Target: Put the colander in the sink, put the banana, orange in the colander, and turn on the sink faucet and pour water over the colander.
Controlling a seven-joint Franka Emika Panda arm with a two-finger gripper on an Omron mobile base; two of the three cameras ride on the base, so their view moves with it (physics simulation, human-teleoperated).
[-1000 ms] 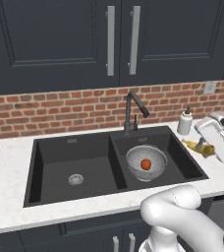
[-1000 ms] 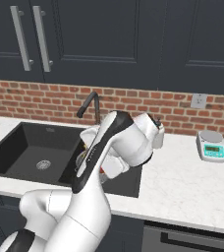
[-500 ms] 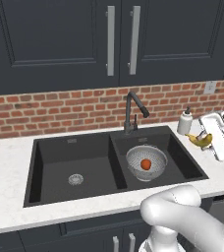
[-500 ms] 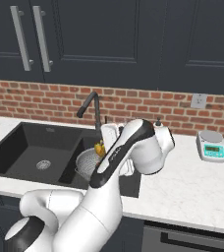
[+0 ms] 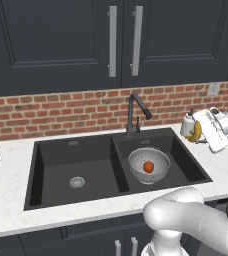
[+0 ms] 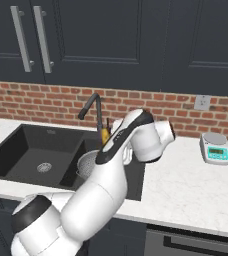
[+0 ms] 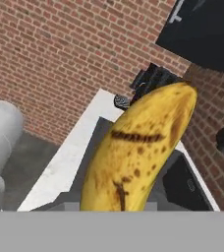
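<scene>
claw: the gripper (image 5: 200, 134) is clamped on the banana (image 5: 197, 131), carried above the counter
target: colander (image 5: 149, 165) sits below and left of it, orange (image 5: 148, 166) inside
banana axis: runs across the fingers

Orange (image 5: 148, 166) sits in colander (image 5: 149, 165) in sink's (image 5: 76, 152) right basin; banana (image 5: 197, 131) held aloft.

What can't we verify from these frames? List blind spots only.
- Jaws' contact on the banana: hand view, the fruit itself covers them; left base view, too small.
- Colander contents: right base view, the arm blocks the bowl; the orange is seen from the left base view.
- Right basin drain: left base view, under the colander.
- Faucet handle position: too small.
</scene>
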